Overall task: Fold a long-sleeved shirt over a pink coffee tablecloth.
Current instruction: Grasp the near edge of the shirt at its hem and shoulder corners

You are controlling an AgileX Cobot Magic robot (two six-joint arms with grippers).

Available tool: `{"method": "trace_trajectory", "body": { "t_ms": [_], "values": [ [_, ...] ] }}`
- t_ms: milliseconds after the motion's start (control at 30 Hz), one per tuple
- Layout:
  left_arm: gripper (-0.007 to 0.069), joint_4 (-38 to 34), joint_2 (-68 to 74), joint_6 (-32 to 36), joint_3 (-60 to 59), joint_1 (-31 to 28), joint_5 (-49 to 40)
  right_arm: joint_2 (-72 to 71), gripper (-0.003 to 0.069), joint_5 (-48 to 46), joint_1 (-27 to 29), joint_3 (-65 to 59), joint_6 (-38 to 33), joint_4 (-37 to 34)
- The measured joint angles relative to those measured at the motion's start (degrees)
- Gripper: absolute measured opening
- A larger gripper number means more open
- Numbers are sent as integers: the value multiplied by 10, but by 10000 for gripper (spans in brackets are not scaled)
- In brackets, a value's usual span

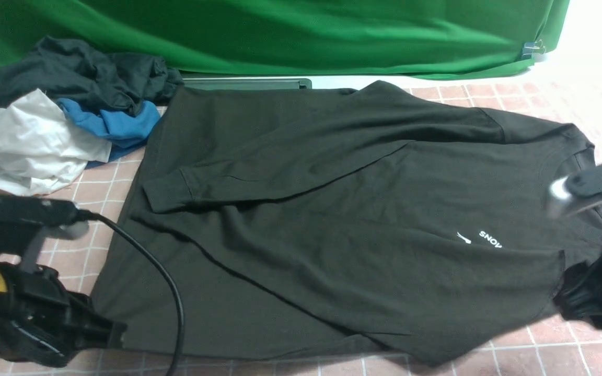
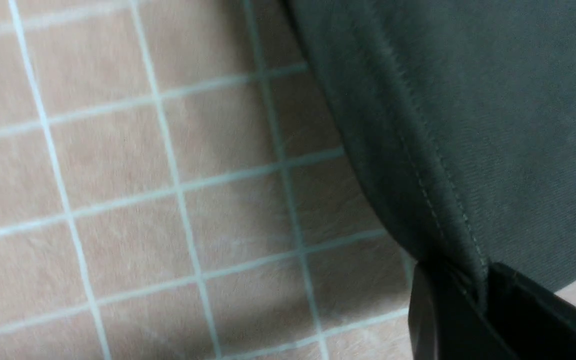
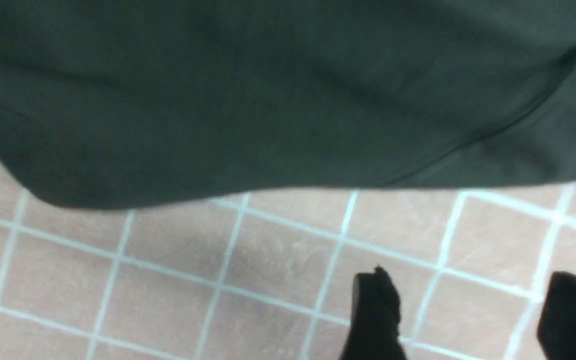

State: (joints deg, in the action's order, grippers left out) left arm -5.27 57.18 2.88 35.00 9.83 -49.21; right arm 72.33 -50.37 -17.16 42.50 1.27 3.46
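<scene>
The black long-sleeved shirt lies spread on the pink coffee tablecloth, collar to the right and hem to the left. One sleeve is folded across its body, and the white print shows on the chest. My left gripper sits at the near hem corner. In the left wrist view it is shut on the stitched hem of the shirt. My right gripper hovers by the near shoulder. In the right wrist view it is open over bare tablecloth, just short of the shirt edge.
A pile of dark, blue and white clothes lies at the back left. A green backdrop cloth hangs behind. A dark flat strip lies at the table's far edge. A black cable arcs from my left arm over the shirt hem.
</scene>
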Motion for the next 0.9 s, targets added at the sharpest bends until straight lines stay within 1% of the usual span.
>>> {"method": "trace_trajectory", "body": {
  "t_ms": [67, 100, 167, 233, 367, 433, 500, 533, 567, 600, 633, 700, 800, 833, 900],
  "values": [
    [57, 3, -18, 2, 1, 0, 10, 43, 465, 22, 0, -1, 48, -1],
    [57, 5, -22, 3, 1, 0, 12, 55, 479, 33, 0, -1, 60, -1],
    [57, 6, -25, 3, 1, 0, 14, 77, 490, 58, 0, -1, 61, -1],
    [57, 7, -25, 5, 1, 0, 15, 100, 484, 93, 0, -1, -17, -4],
    [57, 6, -25, 21, 1, 0, 21, 119, 470, 141, -6, -2, -231, -12],
    [57, 6, -25, 26, 1, 0, 27, 120, 470, 159, -7, -5, -279, -18],
    [57, 6, -25, 27, 1, 0, 39, 121, 470, 154, -8, -14, -347, -21],
    [57, 6, -25, 27, 1, 0, 39, 121, 470, 154, -8, -14, -353, -21],
    [57, 7, -25, 27, 1, 0, 42, 121, 470, 137, -8, -17, -399, -21],
    [57, 7, -25, 27, 1, 0, 42, 121, 470, 130, -8, -18, -410, -20],
    [57, 7, -25, 27, 1, 0, 42, 121, 470, 124, -8, -19, -446, -15],
    [57, 6, -25, 27, 1, 0, 42, 121, 470, 130, -8, -20, -470, -1],
    [57, 6, -25, 27, 1, 0, 42, 128, 470, 141, -8, -20, -487, 43],
    [57, 6, -25, 27, 1, 0, 42, 129, 470, 141, -8, -20, -488, 43],
    [57, 6, -25, 27, 1, 0, 42, 140, 470, 141, -8, -20, -498, 66]
  ]
}}
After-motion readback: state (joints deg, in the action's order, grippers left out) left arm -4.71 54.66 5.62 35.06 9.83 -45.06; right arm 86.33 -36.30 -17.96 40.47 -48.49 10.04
